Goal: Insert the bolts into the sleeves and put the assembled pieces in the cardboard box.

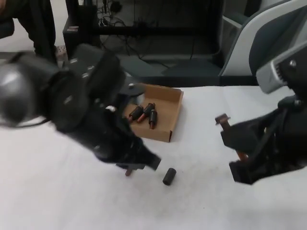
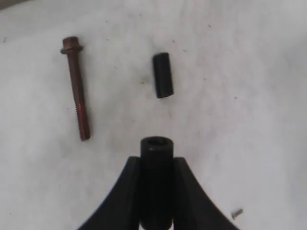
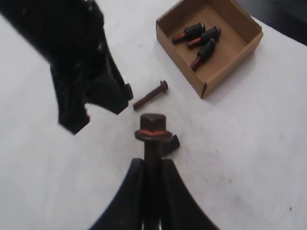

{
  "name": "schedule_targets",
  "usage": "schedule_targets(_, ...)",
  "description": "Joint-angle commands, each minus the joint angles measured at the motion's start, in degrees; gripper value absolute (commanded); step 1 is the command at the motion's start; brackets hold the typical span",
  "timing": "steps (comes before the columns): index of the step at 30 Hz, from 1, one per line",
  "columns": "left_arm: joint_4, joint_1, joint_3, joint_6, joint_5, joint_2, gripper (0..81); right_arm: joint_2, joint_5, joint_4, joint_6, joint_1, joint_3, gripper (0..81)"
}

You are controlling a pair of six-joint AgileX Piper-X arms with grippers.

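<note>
Currently at the mating step, nothing joined yet. Holding one sleeve [image 2: 156, 149] clamped in the left gripper [image 2: 156, 163], bore open and facing away from the wrist, low over the bench [image 2: 249, 96]. Gripping one bolt [image 3: 152, 128] by the shank in the right gripper [image 3: 152, 164], closed tight on it, head sticking out past the fingertips, up off the bench and well right of the cardboard box [image 1: 158, 134]. Not aligned: bolt and sleeve well apart, with the left gripper sitting just in front of the box.

Next, probably: bring both arms together over open bench, line up shank axis with bore, push through. Looks awkward as gripped, with the head end leading out of the right fingers. Cannot tell how much threaded end is free behind them. May need the sleeve slid on from that far end, or a regrip. Calls for tight angular alignment, going by the snug-looking bore.

Then drop into the box beside the three assembled pieces [image 3: 201, 36] already lying there.

Also left to do: spare bolt [image 2: 76, 88] and spare sleeve [image 2: 162, 75] lying flat on the bench, near each other but not touching, close to the left gripper.
</note>
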Motion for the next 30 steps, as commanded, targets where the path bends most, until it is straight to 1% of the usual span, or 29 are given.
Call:
schedule_targets(1, -6.3, -0.1, 6.7, -0.4, 3.4, -7.2, 1.7, -0.6, 0.5, -5.3, 2.4, 0.0, -0.2, 0.4)
schedule_targets(4, -12.3, 0.0, 13.0, -0.4, 7.3, -14.0, 1.7, 0.3, 0.5, -9.3, 4.6, 0.0, -0.2, 0.4)
schedule_targets(7, -19.1, 0.0, 18.5, -0.4, 13.0, -20.6, 1.7, 2.5, -0.1, -13.4, 7.4, 0.0, -0.2, 0.4)
schedule_targets(12, -27.3, 0.0, 24.6, -6.5, 17.4, -27.7, 1.7, 8.0, -4.8, -25.7, 14.2, 0.0, -0.2, 0.4)
schedule_targets(15, -32.1, 0.1, 26.3, -7.5, 20.3, -29.8, 1.7, 11.2, -6.0, -32.5, 18.6, 0.0, -0.2, 0.4)
schedule_targets(18, -37.3, 2.1, 27.2, -9.8, 23.7, -30.1, 1.7, 13.8, -7.5, -38.3, 22.4, 0.0, -0.2, 0.4)
schedule_targets(21, -43.3, 6.4, 27.9, -12.6, 26.0, -30.1, 1.7, 15.1, -7.8, -42.5, 25.1, 0.0, -0.2, 0.4)
schedule_targets(24, -46.3, 10.7, 28.0, -14.6, 29.7, -30.1, 1.7, 15.3, -7.8, -44.3, 25.4, 0.0, -0.2, 0.4)
schedule_targets(27, -46.7, 12.7, 28.0, -14.6, 31.2, -30.1, 1.7, 15.3, -7.8, -45.2, 25.6, 0.0, -0.2, 0.4)
schedule_targets(30, -46.6, 13.0, 28.0, -14.6, 31.2, -29.9, 1.7, 15.3, -7.8, -46.1, 25.6, 0.0, -0.2, 0.4)
